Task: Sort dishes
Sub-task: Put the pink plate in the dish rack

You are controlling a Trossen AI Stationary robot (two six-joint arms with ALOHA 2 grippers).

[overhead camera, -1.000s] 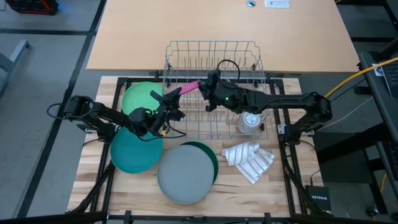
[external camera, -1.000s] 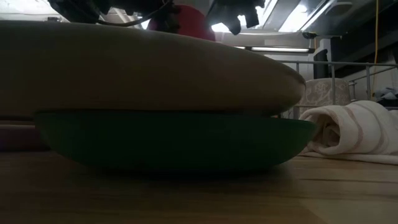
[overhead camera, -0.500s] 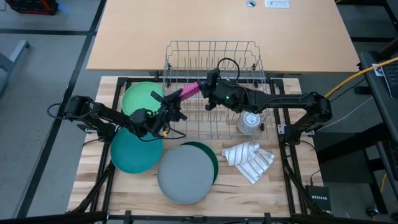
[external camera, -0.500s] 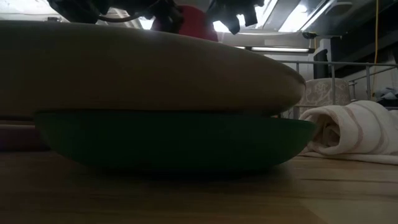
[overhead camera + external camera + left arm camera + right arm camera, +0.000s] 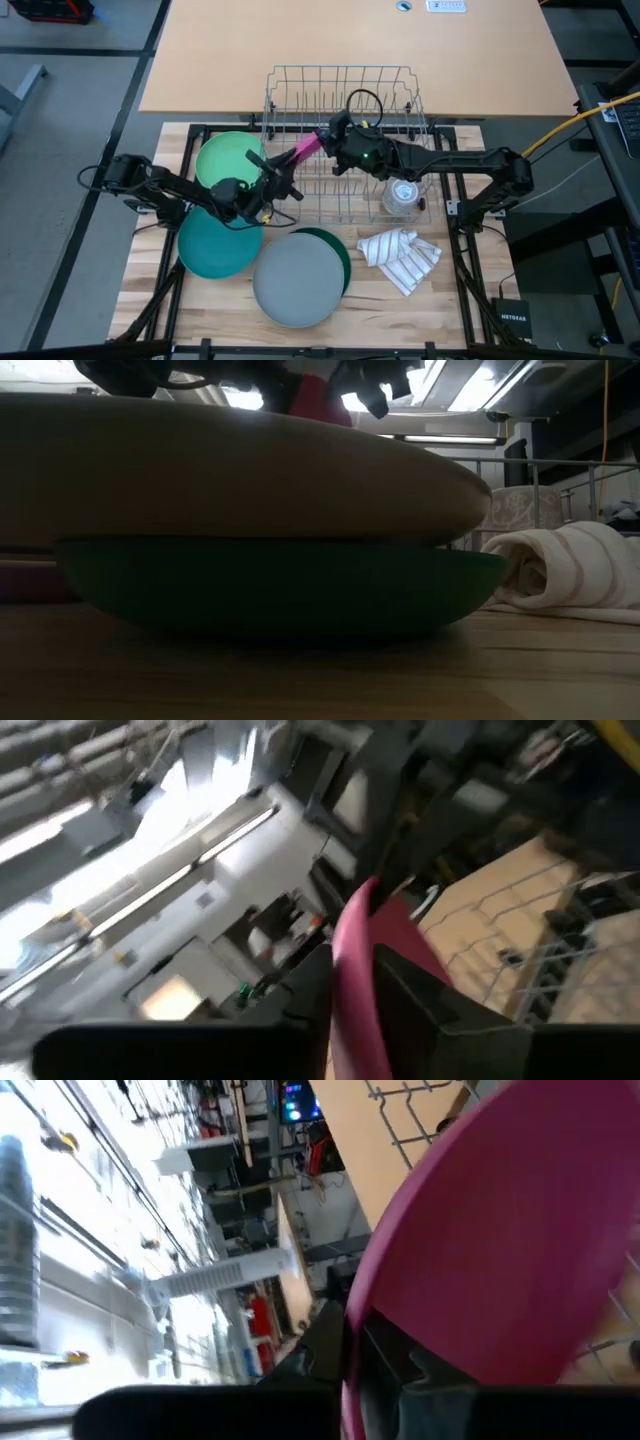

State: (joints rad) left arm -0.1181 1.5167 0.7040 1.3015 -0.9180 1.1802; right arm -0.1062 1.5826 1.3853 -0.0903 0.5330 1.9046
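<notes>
handover is the step in hand, as i judge it: the pink plate hangs on edge above the left part of the wire dish rack, with a claw on each end. the right claw is pinched tight on the plate's rim at the end farther over the rack, and the right wrist view shows that rim wedged between its dark fingers. the left claw sits at the plate's other end; in the left wrist view the pink edge runs between its fingers with the jaws only narrowly apart, seemingly loosening, so i cannot tell whether it bears on the plate.

to do this well, the left claw should part fully and back straight off along the plate's plane, away from the rack, so it does not twist the plate in the right claw's pinch. only then should the right arm keep the plate upright over the rack and lower it between two wires. a thin rim pinch on smooth plastic may slip, so slow moves seem wise.

to the left of the rack lies the light green plate; in front lie the teal plate and the grey plate stacked on a dark green dish.
</notes>
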